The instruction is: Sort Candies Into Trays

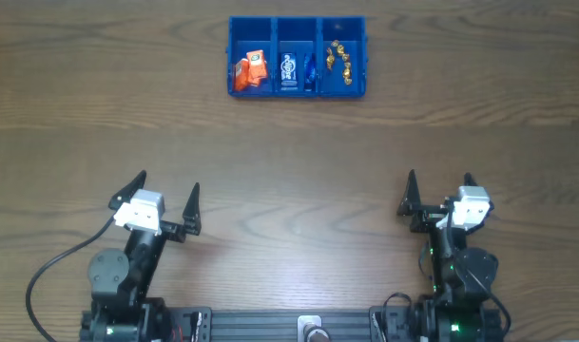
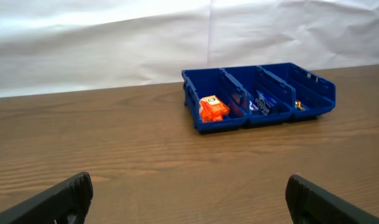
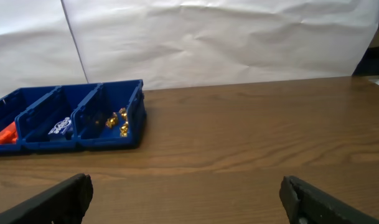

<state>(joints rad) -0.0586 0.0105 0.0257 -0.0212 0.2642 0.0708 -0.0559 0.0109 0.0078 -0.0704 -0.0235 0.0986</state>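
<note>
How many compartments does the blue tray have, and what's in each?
3, side by side in the blue tray. In the top view, the left compartment holds orange candies, the middle compartment blue-wrapped candies, and the right compartment gold candies. No compartment looks hidden.

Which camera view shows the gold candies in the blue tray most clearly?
The top view: it looks straight down into the blue tray, so the whole cluster of gold candies in its end compartment lies open. The right wrist view shows some of them behind the compartment wall; the left wrist view shows just a glint.
</note>
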